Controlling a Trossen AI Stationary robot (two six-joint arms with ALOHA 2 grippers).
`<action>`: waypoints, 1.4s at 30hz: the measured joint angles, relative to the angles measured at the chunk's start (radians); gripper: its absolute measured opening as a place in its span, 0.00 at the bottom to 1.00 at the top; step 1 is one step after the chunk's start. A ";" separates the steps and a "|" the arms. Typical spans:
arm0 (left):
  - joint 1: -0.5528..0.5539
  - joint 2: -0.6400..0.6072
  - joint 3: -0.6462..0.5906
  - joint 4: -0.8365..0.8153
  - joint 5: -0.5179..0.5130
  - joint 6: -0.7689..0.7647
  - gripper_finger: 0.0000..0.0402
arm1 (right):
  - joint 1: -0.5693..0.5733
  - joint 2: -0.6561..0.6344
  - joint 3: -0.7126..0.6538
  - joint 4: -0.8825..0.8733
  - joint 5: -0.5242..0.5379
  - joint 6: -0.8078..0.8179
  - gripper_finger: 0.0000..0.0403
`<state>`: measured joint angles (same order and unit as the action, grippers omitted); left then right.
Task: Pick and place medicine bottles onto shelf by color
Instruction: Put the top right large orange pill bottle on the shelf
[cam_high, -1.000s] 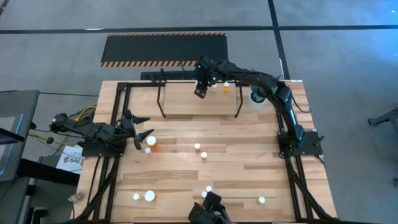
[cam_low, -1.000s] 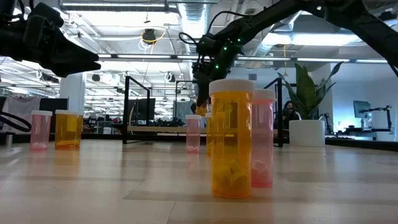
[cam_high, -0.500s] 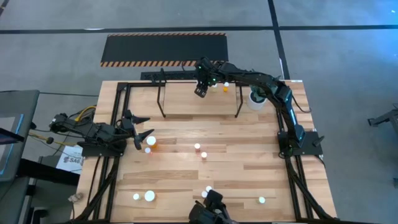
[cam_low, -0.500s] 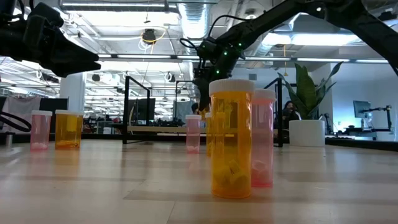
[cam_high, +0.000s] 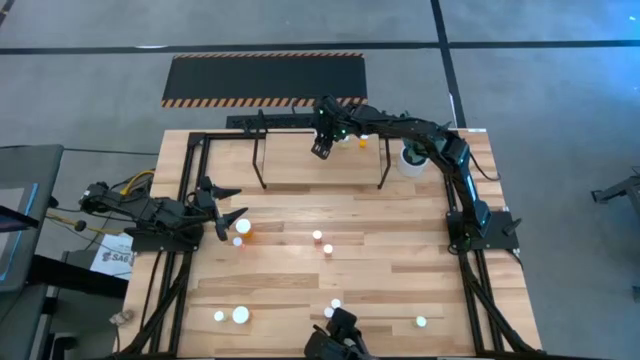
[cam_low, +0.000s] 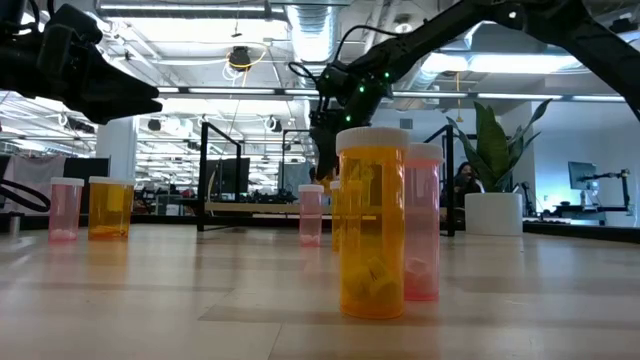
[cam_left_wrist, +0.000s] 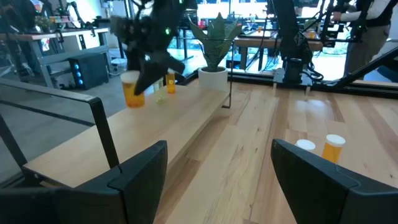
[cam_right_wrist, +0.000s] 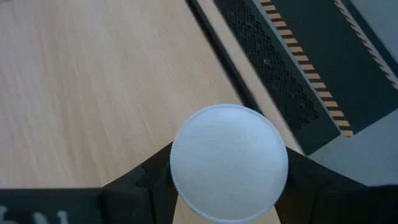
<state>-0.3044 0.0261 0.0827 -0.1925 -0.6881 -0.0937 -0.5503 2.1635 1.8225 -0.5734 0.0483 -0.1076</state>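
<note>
Right gripper (cam_high: 322, 150) is clamped on a white-capped orange bottle (cam_left_wrist: 132, 89), carried upright over the shelf (cam_left_wrist: 168, 127), probably so it lands standing beside the orange one (cam_high: 362, 139) already there; contact with the board is hard to judge. Left gripper (cam_high: 226, 222) waits wide open, loose bottles (cam_high: 241, 229) just ahead.
</note>
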 joint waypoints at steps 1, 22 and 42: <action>0.000 0.000 0.000 0.000 0.000 0.000 0.68 | 0.000 0.001 -0.014 0.000 -0.006 0.009 0.56; 0.000 0.000 0.000 0.000 0.000 0.000 0.68 | -0.022 0.002 -0.020 0.029 -0.019 -0.031 0.56; 0.000 0.000 0.000 0.000 0.000 0.000 0.68 | -0.012 0.002 -0.020 0.029 -0.029 -0.078 0.56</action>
<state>-0.3046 0.0261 0.0830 -0.1925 -0.6884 -0.0936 -0.5627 2.1651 1.8023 -0.5442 0.0189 -0.1852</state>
